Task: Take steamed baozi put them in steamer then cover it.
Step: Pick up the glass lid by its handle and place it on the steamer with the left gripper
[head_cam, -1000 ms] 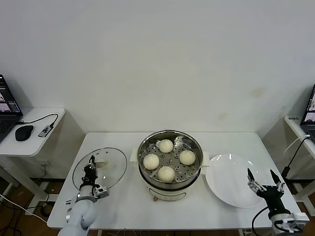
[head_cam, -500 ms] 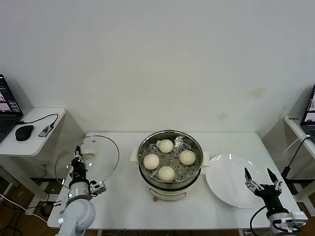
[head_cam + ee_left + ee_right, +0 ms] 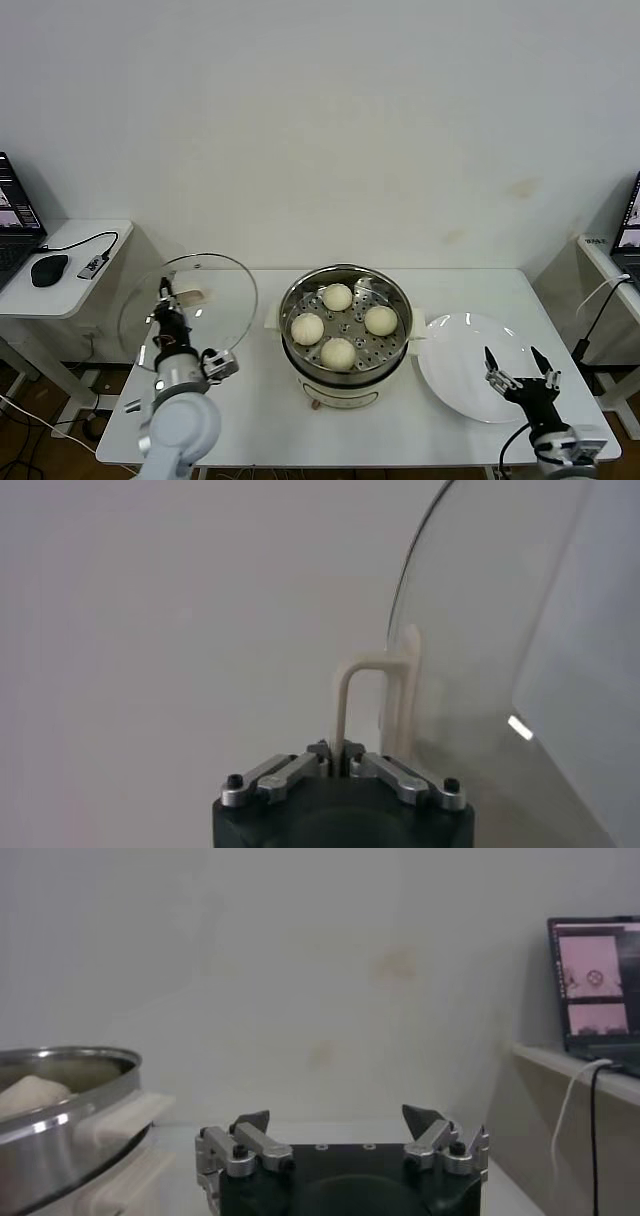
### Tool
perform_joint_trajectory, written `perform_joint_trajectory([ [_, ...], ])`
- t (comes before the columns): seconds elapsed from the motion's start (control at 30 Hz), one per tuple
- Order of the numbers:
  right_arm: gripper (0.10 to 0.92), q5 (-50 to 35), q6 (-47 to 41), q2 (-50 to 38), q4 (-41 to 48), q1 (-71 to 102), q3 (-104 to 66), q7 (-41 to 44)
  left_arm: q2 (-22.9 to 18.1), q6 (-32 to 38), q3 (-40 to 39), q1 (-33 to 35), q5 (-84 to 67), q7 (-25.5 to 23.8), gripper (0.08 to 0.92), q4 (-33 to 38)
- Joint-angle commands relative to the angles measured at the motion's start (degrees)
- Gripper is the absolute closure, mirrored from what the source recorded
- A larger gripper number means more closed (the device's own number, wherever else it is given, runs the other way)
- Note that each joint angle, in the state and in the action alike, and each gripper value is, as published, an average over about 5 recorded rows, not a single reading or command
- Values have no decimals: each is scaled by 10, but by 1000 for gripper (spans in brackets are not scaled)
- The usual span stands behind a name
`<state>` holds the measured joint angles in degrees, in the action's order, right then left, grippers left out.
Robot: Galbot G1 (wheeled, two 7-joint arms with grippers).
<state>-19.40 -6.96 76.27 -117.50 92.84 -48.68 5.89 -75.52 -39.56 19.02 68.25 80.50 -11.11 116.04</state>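
Four buns: all four steamed baozi (image 3: 338, 324) sit on the perforated tray inside the steamer (image 3: 346, 337), so I judge that only the covering is left.
Cover: the cover (image 3: 190, 304) is off the table (image 3: 255, 420), held roughly level, to the left of the steamer and apart from it.
Left gripper: the left gripper (image 3: 167, 300) is pinched narrow on the cream handle (image 3: 372, 705) of the cover; in the left wrist view the fingers meet around the thin leg of the handle.
Right gripper: the right gripper (image 3: 516, 365) waits wide apart and holds nothing, at the near edge of the white plate (image 3: 466, 375).
Step in hand: I carry the cover across to the pot.
How to do it well: I want to keep the glass level until it is over the rim, then centre it on the pot and lower it straight down.
Care: the grip is on a narrow handle and the glass is broad, so I think a slow move is safer against swinging.
Release: I open the fingers only when the metal rim sits all around the pot.
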Motion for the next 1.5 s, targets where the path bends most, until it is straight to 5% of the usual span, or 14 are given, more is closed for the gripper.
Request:
perform_joint_trajectory([
  [0.03, 203, 100, -28, 49, 0, -19, 6, -1, -57, -40, -124, -79, 67, -69, 853, 0],
  [0.6, 203, 124, -26, 69, 43, -48, 1, -4, -160, -50, -255, -163, 123, -88, 853, -99],
  [1.5, 203, 128, -19, 74, 59, -53, -6, -5, -166, -51, -302, -135, 146, -85, 853, -155],
])
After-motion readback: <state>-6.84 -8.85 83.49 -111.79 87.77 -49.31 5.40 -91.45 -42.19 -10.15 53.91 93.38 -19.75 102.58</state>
